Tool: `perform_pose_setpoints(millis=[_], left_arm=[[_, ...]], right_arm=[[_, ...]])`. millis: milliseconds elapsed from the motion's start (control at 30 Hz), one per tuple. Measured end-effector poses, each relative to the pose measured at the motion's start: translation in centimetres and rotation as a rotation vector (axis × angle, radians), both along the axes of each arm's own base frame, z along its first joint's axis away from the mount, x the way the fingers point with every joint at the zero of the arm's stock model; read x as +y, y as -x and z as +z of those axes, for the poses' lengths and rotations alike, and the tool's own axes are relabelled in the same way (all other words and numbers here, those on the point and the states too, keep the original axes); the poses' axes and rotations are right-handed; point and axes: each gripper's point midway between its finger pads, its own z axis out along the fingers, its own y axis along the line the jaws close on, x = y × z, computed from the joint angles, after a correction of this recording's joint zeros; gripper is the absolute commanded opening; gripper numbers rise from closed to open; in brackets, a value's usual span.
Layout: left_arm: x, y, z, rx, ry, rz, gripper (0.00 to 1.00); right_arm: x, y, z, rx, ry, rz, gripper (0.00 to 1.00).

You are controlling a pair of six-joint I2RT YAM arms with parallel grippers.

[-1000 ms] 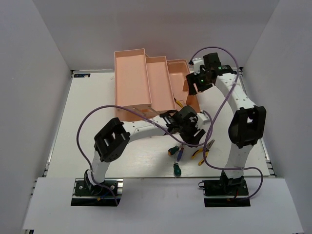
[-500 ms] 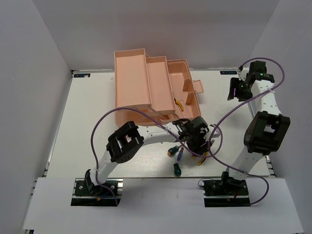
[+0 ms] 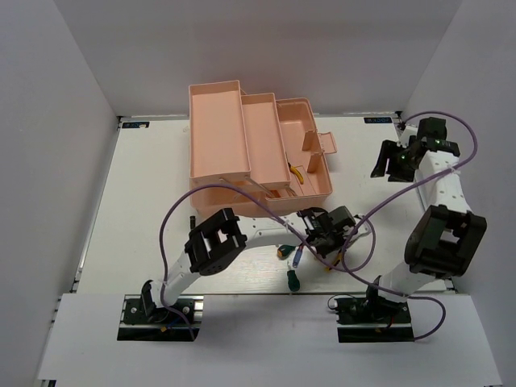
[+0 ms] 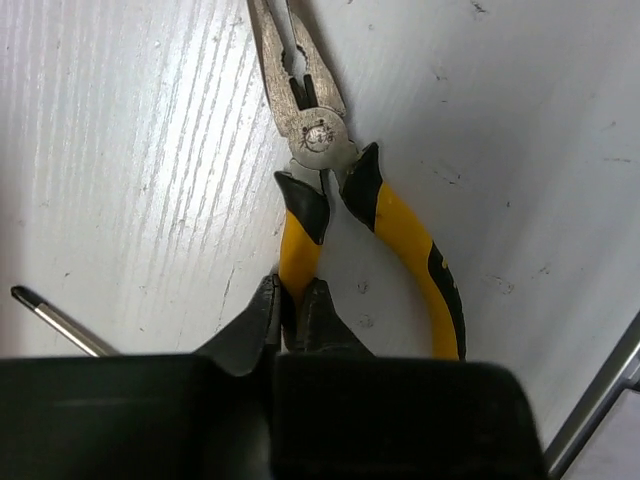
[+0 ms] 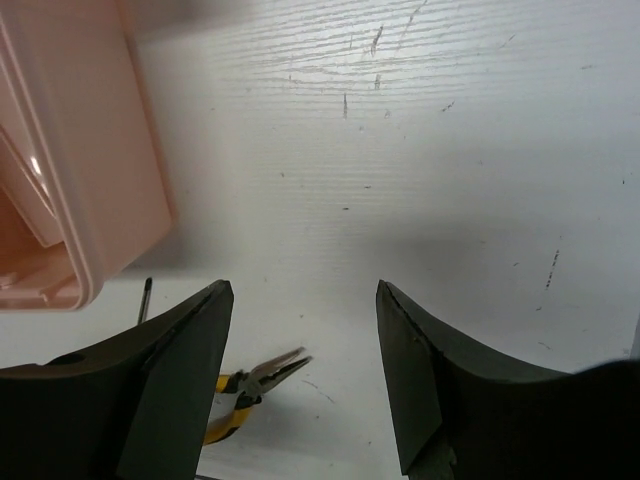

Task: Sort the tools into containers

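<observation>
The left gripper point(image 4: 293, 300) has just snapped its jaws tight on one yellow handle of the pliers point(image 4: 318, 137) lying on the counter point(image 4: 140, 150), and the right gripper point(image 5: 305, 295), jaws wide apart and empty, has swung away from the pink toolbox point(image 3: 216, 129), so lifting can likely come next.

Standing on the table point(image 3: 145, 201), toward its far side: toolbox point(image 3: 216, 129). Lying in its rightmost compartment: pliers point(image 3: 297, 171). Lying before the toolbox, nearer the bases: screwdrivers point(image 3: 293, 279), sitting just left of second pliers point(image 4: 318, 137).
</observation>
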Motion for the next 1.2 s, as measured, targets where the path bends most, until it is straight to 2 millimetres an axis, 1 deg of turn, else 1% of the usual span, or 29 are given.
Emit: perform_pose_setpoints(millis=[133,167,233,267,300,333,367,400,433,500,567,633,667,733,767,833,867,900,933,967,1000,1033,1067,1133,1167,1200], left_arm=[[-0.3,-0.8,0.8,-0.024,-0.031,0.020,0.00],[-0.4,-1.1,1.3,-0.029,-0.035,0.027,0.00],[-1.1,-2.0,3.2,-0.044,-0.010,0.048,0.00],[-1.7,-2.5,4.4,-0.056,0.013,0.058,0.00],[-2.3,-3.2,6.1,-0.072,0.045,0.072,0.00],[-2.9,-4.1,7.9,-0.096,0.081,0.089,0.00],[-3.4,-5.0,9.5,-0.120,0.116,0.108,0.00],[-3.7,-6.3,11.4,-0.146,0.157,0.136,0.00],[-3.6,-7.4,12.9,-0.169,0.185,0.165,0.00],[-2.5,-10.0,14.8,-0.208,0.213,0.236,0.00],[-1.0,-12.7,15.8,-0.247,0.216,0.315,0.00],[1.1,-15.6,16.1,-0.294,0.196,0.412,0.00],[2.1,-16.8,16.2,-0.314,0.182,0.456,0.00],[4.2,-19.2,16.4,-0.350,0.160,0.540,0.00],[5.1,-20.4,16.6,-0.368,0.154,0.579,0.00],[6.6,-22.2,16.8,-0.396,0.147,0.643,0.00],[7.3,-22.9,16.8,-0.404,0.141,0.666,0.03],[7.8,-23.3,16.8,-0.406,0.135,0.681,0.11],[8.2,-23.7,16.7,-0.407,0.133,0.693,0.24],[8.5,-24.0,16.7,-0.406,0.134,0.700,0.45],[8.6,-24.1,16.7,-0.407,0.133,0.699,0.51],[8.5,-24.2,16.8,-0.403,0.143,0.702,0.56],[8.3,-24.3,16.9,-0.399,0.157,0.703,0.64],[7.8,-24.2,17.1,-0.391,0.177,0.693,0.69],[7.6,-24.1,17.1,-0.386,0.184,0.689,0.70],[7.4,-24.0,17.2,-0.383,0.189,0.683,0.70]], right_arm=[[0.1,1.0,0.4,-0.026,-0.026,-0.015,0.65],[0.0,1.3,0.4,-0.029,-0.028,-0.020,0.65],[-0.2,1.9,0.3,-0.032,-0.032,-0.030,0.61],[-0.4,2.1,0.3,-0.036,-0.033,-0.036,0.50],[-0.6,2.3,0.2,-0.041,-0.033,-0.042,0.41],[-0.7,2.5,0.2,-0.046,-0.035,-0.048,0.27],[-0.9,2.8,0.2,-0.050,-0.039,-0.056,0.06],[-1.1,3.1,0.1,-0.052,-0.044,-0.071,0.00],[-1.3,3.2,0.1,-0.057,-0.047,-0.080,0.00],[-1.6,3.4,0.2,-0.068,-0.051,-0.093,0.00],[-1.8,3.5,0.3,-0.077,-0.062,-0.099,0.00],[-1.9,3.6,0.3,-0.084,-0.075,-0.102,0.00],[-1.9,3.7,0.2,-0.084,-0.083,-0.100,0.02],[-1.7,3.8,0.2,-0.093,-0.096,-0.091,0.10],[-1.5,3.9,0.1,-0.094,-0.102,-0.084,0.17],[-1.1,4.2,0.0,-0.098,-0.115,-0.067,0.27],[-0.9,4.4,-0.1,-0.100,-0.121,-0.056,0.34],[-0.7,4.5,-0.1,-0.104,-0.126,-0.040,0.52],[-0.4,4.6,-0.1,-0.109,-0.134,-0.021,0.59],[-0.2,4.8,0.0,-0.111,-0.140,-0.003,0.67],[0.3,5.0,0.1,-0.120,-0.152,0.040,0.87],[1.0,5.3,0.2,-0.126,-0.173,0.082,0.90],[1.7,5.8,0.3,-0.137,-0.189,0.157,0.90],[3.6,6.9,0.7,-0.163,-0.248,0.309,0.85],[4.7,7.6,1.0,-0.175,-0.286,0.384,0.80],[5.8,8.2,1.3,-0.183,-0.328,0.456,0.74]])
